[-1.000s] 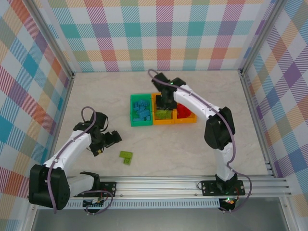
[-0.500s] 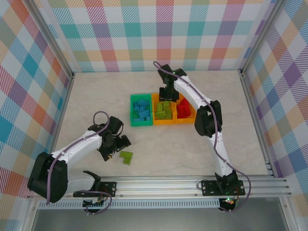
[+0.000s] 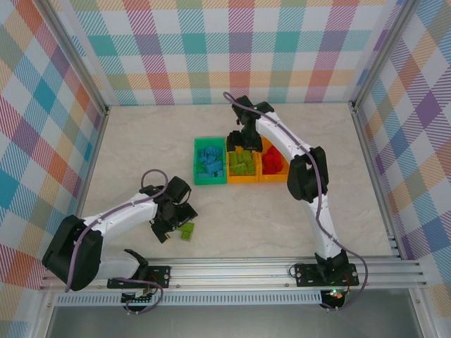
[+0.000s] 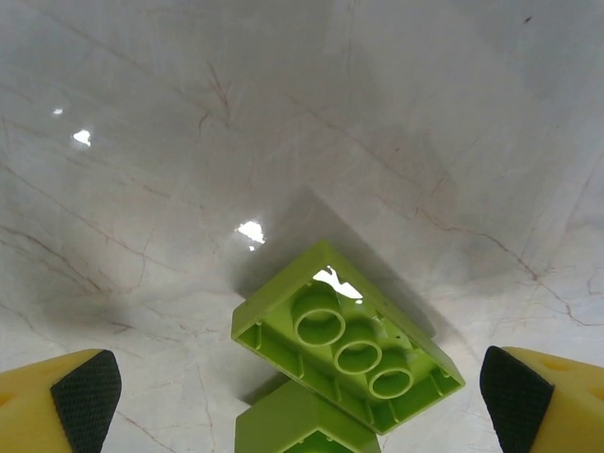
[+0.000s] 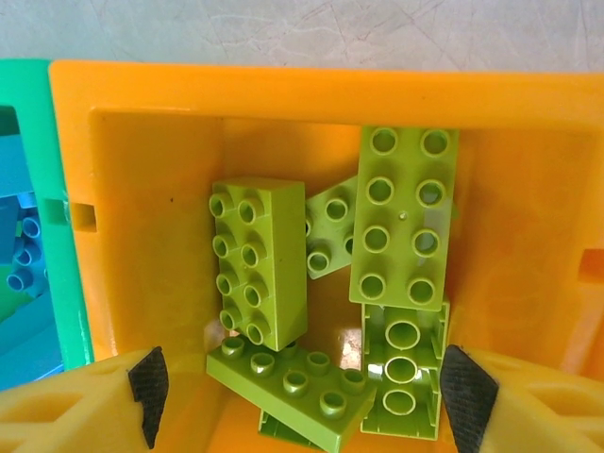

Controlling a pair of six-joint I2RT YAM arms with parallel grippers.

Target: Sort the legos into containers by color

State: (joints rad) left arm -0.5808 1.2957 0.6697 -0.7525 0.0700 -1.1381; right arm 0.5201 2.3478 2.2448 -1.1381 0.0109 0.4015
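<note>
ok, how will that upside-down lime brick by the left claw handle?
Lime brick: likely stiff and light, hollow underside showing open tubes. Flat, so unlikely to roll. Glossy table suggests it may skid, perhaps nudging the second brick beside it.

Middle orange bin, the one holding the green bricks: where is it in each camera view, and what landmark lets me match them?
Top external: the middle orange bin sits mid-table, second in the row of three bins.
Right wrist: its orange rim and floor span most of the frame, green bricks lying inside.
Shared landmark: the green bin right beside its left side, blue bricks in it.
</note>
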